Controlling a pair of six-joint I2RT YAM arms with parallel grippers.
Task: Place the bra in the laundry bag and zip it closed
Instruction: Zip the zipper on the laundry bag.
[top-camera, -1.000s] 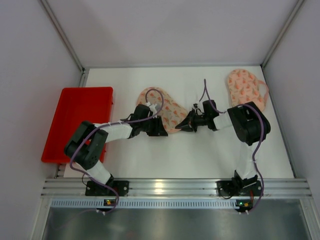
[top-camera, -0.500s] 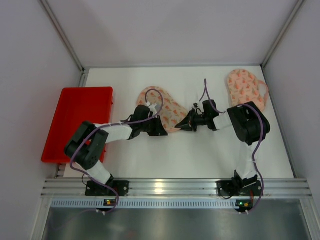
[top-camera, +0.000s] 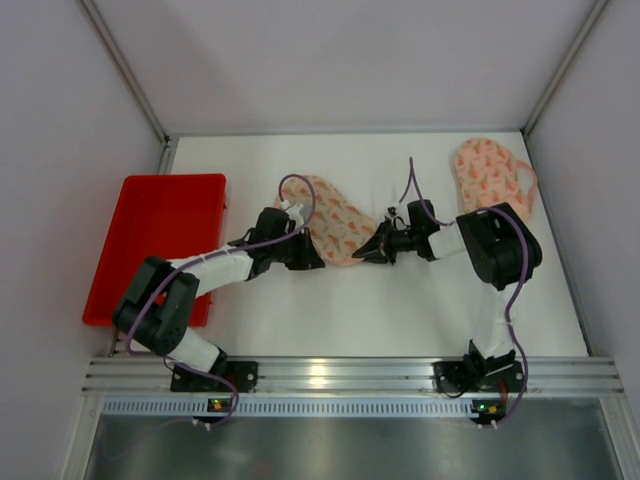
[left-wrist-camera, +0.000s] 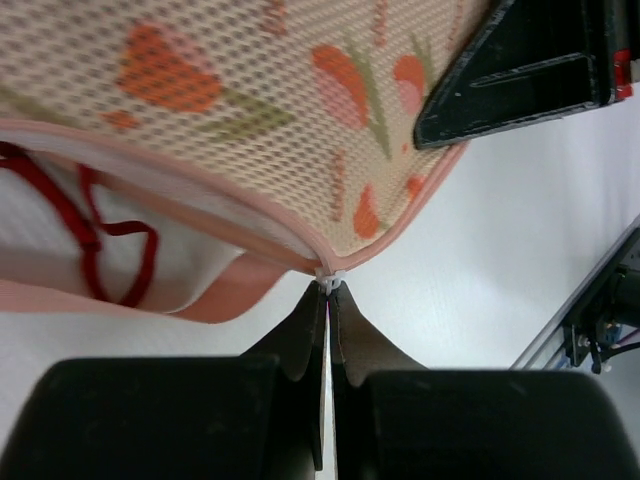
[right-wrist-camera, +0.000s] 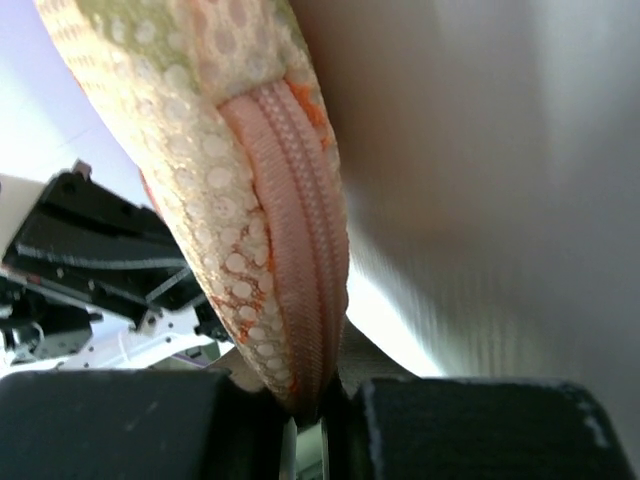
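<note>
1. A red tray (top-camera: 160, 235) lies along the table's left edge, apart from the work.
2. The left gripper (left-wrist-camera: 327, 295) meets the near edge of the laundry bag (top-camera: 338, 218), with its jaws pinched narrow on the small white zipper pull (left-wrist-camera: 328, 277).
3. The laundry bag lies at the table's middle. Red straps, judged to be the bra (left-wrist-camera: 110, 235), show inside its unzipped mouth.
4. The right gripper (right-wrist-camera: 305, 410) clamps the bag's right end on the pink zipper tape (right-wrist-camera: 300, 200), its jaws nearly together with cloth between them.
5. A second printed pouch (top-camera: 485, 172) rests near the table's far right corner, untouched.
6. The mesh looks light, soft and floppy, so it will likely bunch or drag rather than resist a pull.
7. The sensible holds are probably the ones already taken: the stiff little pull for drawing, and the stitched tape end for anchoring. The pull is tiny and may slip from the fingertips, and the loose straps could snag in the zipper teeth.
</note>
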